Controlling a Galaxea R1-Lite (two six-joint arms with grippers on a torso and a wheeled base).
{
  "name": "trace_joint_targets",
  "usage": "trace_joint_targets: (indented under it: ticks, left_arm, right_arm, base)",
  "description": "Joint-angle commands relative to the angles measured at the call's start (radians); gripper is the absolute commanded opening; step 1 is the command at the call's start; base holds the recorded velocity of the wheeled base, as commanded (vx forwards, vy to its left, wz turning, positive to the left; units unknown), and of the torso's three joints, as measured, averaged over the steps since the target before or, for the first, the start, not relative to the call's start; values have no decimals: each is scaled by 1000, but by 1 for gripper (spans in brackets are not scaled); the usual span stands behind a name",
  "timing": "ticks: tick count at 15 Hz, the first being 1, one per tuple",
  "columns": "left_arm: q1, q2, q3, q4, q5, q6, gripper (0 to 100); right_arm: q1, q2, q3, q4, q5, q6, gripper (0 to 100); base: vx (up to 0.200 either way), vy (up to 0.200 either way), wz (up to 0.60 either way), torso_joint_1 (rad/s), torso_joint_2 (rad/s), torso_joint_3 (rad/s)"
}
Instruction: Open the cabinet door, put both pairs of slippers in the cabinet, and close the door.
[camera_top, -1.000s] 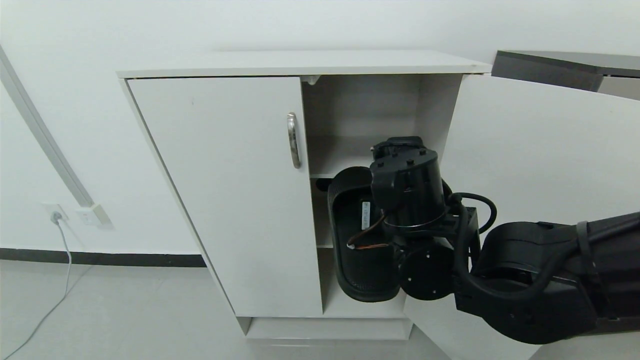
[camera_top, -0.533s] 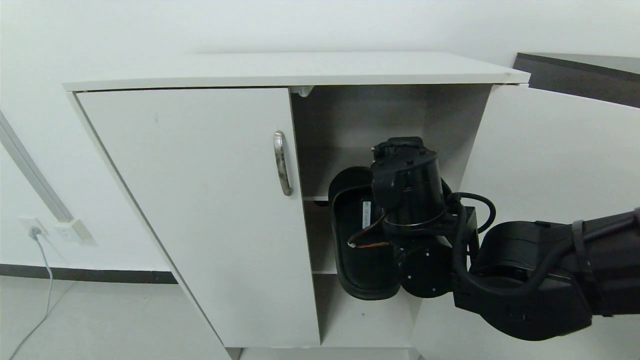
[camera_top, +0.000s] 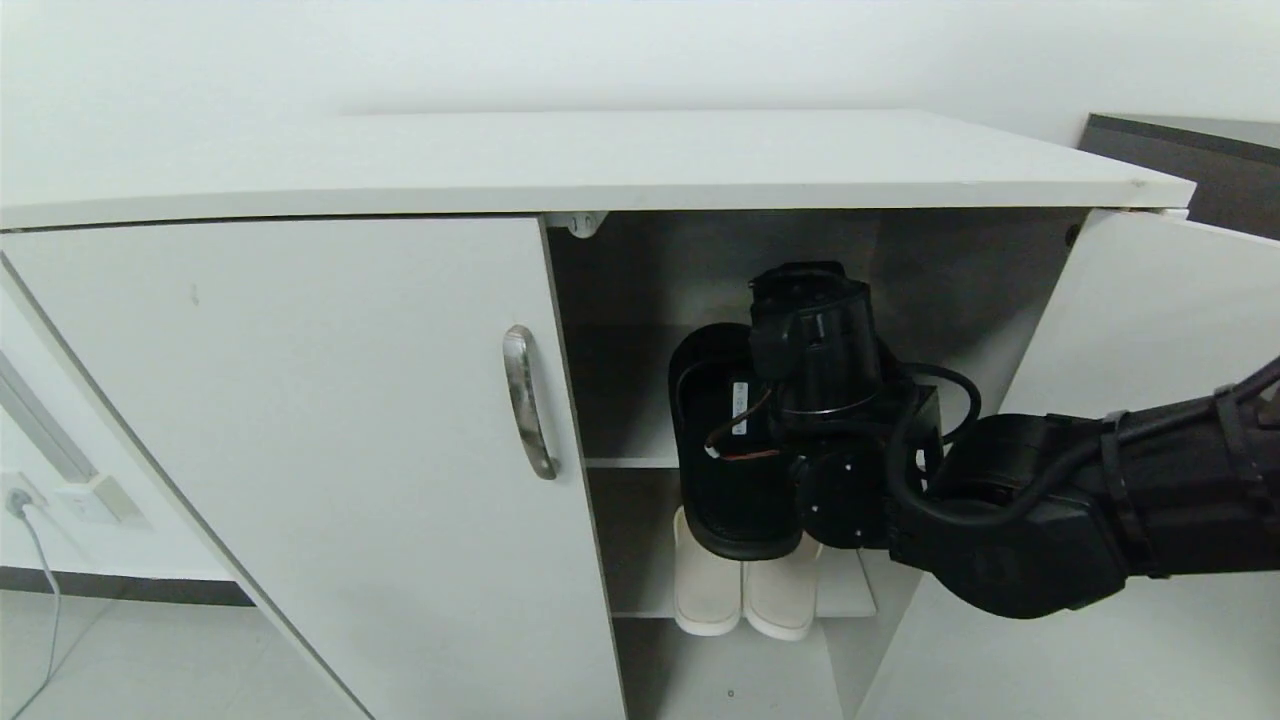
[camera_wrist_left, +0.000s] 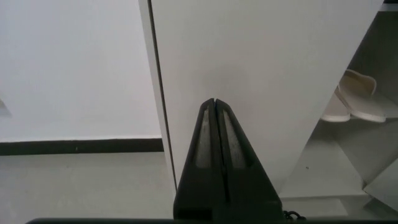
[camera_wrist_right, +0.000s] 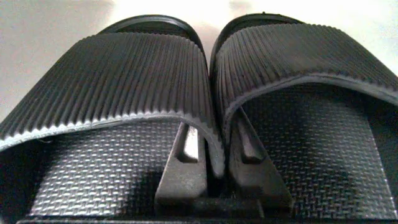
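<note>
The right tool (camera_wrist_right: 216, 149) pinches the black slippers (camera_top: 712, 500) before the open cabinet (camera_top: 620, 165), white slippers (camera_top: 745, 598) shelved at their six o'clock; the left tool (camera_wrist_left: 214, 112) is pressed together

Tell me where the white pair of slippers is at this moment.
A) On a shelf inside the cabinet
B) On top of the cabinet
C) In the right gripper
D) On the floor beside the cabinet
A: the white slippers lie side by side on a shelf inside the open cabinet, lower than the black slippers, which the right gripper holds.
</note>
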Motion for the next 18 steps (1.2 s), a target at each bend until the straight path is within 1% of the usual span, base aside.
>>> trace_joint_targets:
  ticks: [1, 5, 7, 9, 13, 18]
  left_arm:
    - [0, 1, 0, 0, 1, 0, 0]
    - [0, 1, 0, 0, 1, -1, 0]
    - [0, 1, 0, 0, 1, 0, 0]
    - [0, 1, 0, 0, 1, 0, 0]
    - [0, 1, 0, 0, 1, -1, 0]
    - [0, 1, 0, 0, 3, -1, 0]
  right_arm:
    - [-8, 21, -33, 3, 0, -4, 0]
    - [-26, 55, -111, 52, 1, -11, 0]
    - [-43, 95, -197, 85, 1, -9, 0]
    - [-47, 116, -248, 114, 4, -7, 0]
    - [-49, 144, -295, 143, 6, -4, 0]
    - [-92, 207, -346, 143, 6, -6, 0]
  base:
    - [0, 0, 0, 0, 0, 0]
    - [0, 0, 0, 0, 0, 0]
    - [0, 0, 0, 0, 0, 0]
    - [0, 0, 0, 0, 0, 0]
    - [0, 0, 0, 0, 0, 0]
    - [0, 0, 0, 0, 0, 0]
